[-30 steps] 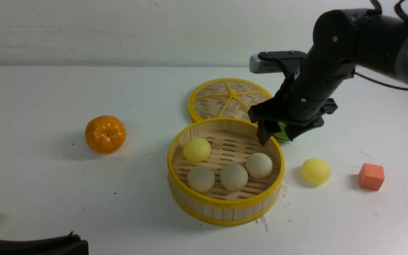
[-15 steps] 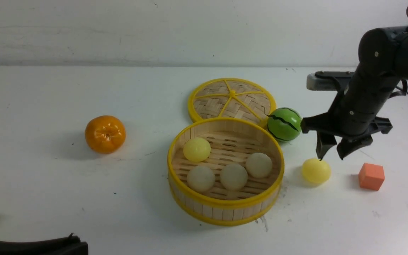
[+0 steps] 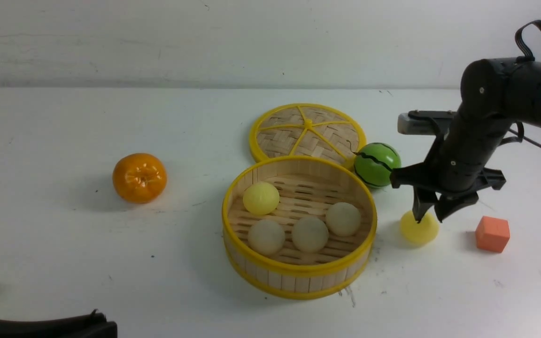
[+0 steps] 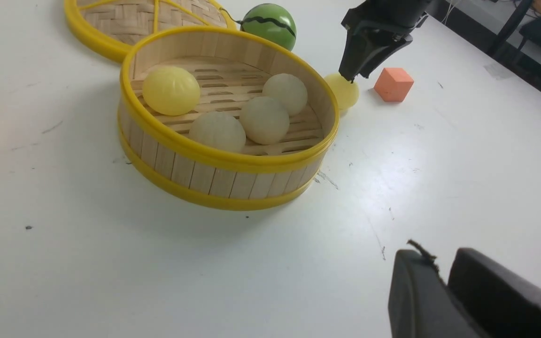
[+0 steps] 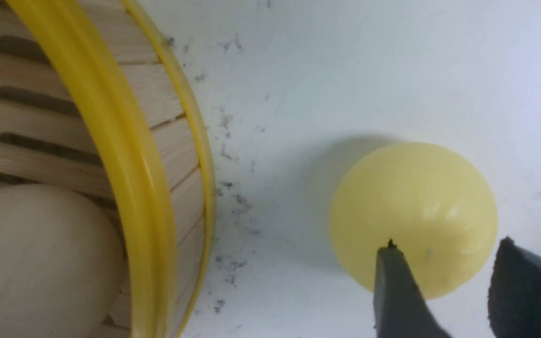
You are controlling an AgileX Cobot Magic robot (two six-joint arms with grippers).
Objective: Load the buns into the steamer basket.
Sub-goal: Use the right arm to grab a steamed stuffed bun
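The basket point(image 3: 298, 277) holds four buns point(image 3: 310, 234); the fifth bun point(image 3: 419, 230) sits near it on the counter point(image 3: 64, 244). The right tool point(image 3: 429, 218) hangs half-spread at that bun's top, its gap narrower than the bun, so descending could squirt it away. The left tool point(image 4: 439, 256) lies pressed almost together, empty.

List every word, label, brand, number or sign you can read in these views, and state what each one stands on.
None: no readable text shows in any view.
The steamer basket, the lid, the orange and the orange cube carry no print.
The black lines on the green ball are a stripe pattern, not writing.
The dark marks on the table are scuffs, not characters.
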